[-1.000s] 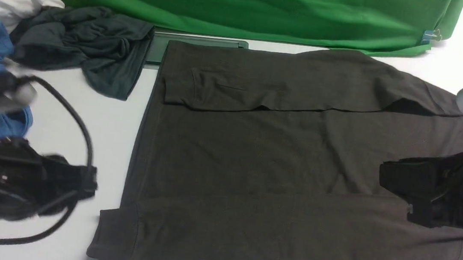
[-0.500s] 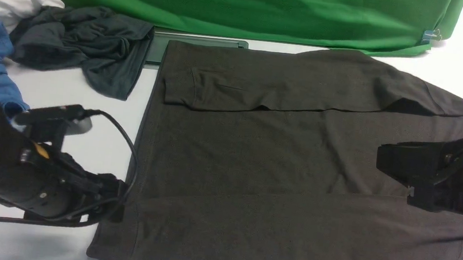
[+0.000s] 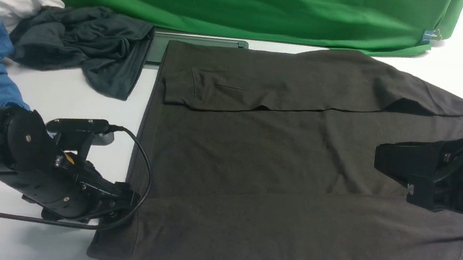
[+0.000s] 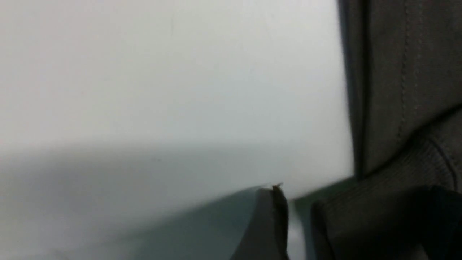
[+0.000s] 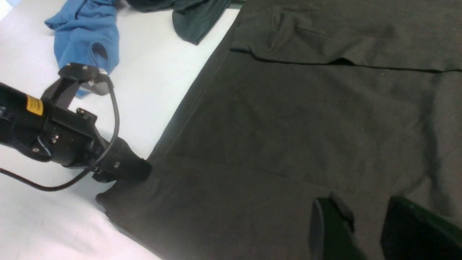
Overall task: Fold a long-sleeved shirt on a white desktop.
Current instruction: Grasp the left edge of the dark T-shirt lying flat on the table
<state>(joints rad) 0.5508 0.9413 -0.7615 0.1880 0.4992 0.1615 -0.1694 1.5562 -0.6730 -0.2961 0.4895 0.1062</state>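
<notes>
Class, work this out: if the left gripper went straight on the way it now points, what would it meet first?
The long-sleeved shirt, at its near sleeve cuff; the left gripper looks to be right at that edge.

The shirt (image 3: 280, 161), very dark brown-black, lies flat across the white desktop (image 3: 87, 106), hem to the left. Both sleeves (image 3: 261, 92) are folded along the body; the near cuff (image 3: 115, 230) appears to jut past the hem.
</notes>
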